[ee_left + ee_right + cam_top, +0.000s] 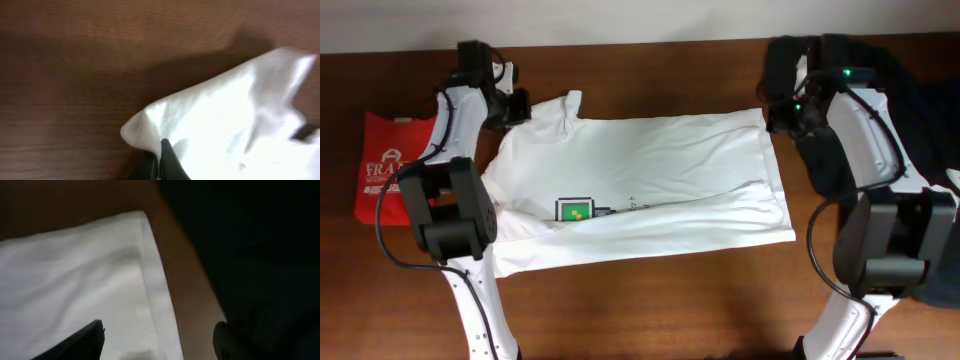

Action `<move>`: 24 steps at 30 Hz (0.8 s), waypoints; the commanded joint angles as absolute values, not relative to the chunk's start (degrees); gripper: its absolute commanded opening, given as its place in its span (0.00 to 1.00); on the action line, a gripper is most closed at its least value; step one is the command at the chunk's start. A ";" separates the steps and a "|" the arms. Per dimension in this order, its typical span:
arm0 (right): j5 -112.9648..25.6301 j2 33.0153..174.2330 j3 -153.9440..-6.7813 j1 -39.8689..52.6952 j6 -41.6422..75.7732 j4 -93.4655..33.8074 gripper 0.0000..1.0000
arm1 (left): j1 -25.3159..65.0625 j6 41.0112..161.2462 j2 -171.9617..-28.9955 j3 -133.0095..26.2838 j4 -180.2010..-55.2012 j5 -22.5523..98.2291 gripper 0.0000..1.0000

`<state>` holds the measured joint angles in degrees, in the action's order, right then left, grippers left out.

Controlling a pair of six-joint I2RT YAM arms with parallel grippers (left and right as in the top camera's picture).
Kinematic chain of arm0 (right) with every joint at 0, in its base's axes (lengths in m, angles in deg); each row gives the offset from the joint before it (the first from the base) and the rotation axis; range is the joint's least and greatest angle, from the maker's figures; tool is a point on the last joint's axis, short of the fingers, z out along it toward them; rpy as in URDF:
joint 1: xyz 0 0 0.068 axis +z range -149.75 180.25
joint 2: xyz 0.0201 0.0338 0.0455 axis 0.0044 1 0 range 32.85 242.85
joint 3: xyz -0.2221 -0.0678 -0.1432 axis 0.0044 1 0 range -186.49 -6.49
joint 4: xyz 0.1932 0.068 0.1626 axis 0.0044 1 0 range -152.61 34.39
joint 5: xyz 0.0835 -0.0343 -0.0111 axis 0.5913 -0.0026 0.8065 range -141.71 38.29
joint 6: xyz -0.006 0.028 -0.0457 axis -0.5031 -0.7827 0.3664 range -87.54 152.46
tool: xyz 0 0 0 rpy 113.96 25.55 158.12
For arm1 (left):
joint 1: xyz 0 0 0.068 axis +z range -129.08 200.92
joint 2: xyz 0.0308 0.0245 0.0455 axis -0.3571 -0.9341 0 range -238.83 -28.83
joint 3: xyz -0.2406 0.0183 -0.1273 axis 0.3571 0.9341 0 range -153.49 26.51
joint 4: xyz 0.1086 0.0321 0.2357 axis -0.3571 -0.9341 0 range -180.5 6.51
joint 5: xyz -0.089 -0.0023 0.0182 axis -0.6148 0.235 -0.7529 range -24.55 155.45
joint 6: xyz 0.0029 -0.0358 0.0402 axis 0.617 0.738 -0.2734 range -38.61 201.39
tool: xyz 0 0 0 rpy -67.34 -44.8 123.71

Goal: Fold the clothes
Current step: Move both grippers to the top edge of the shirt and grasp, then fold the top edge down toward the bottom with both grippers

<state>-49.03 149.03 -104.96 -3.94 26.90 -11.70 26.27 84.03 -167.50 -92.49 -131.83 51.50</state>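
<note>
White T-shirt [660, 160] lies flat across the middle of the tabletop [670, 300]. Long axis runs left edge to right edge: collar and sleeves toward the left, hem toward the right. Green-and-yellow label [575, 209] faces up beside a lengthwise crease. The near strip looks turned over onto the body, so one long fold reads as done. The far long edge lies single and flat.

Left gripper [512, 106] is at the far-left sleeve [210, 115]. In its wrist view the dark fingers [169, 159] are closed together on the cloth edge, which reads as a pinch on the shirt. Right gripper [782, 112] is over the far-right hem corner [137, 222], jaws wide apart, holding nothing. The corner lies just beyond its tips.

Each far corner sits at its own arm. The likely next move is drawing the far edge toward the near edge, across the short axis.

Black shirt [930, 100] crowds the right gripper. Red bag [385, 165] sits at the left edge, apart.
</note>
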 commanded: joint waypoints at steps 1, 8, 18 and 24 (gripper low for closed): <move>-45.73 154.93 -105.47 -3.11 27.56 -19.94 0.73 | 26.22 85.03 -167.79 -96.57 -135.33 49.75 0.00; -43.50 163.52 -105.47 -0.02 27.56 -33.42 0.73 | 26.22 85.03 -167.79 -96.68 -139.77 49.77 0.00; -48.95 168.22 -105.47 1.68 26.00 -38.93 0.15 | 26.22 85.03 -167.79 -96.68 -141.86 49.75 0.00; -51.55 167.68 -111.06 0.54 26.00 -29.45 0.04 | 26.49 85.03 -167.77 -98.45 -145.89 48.15 0.00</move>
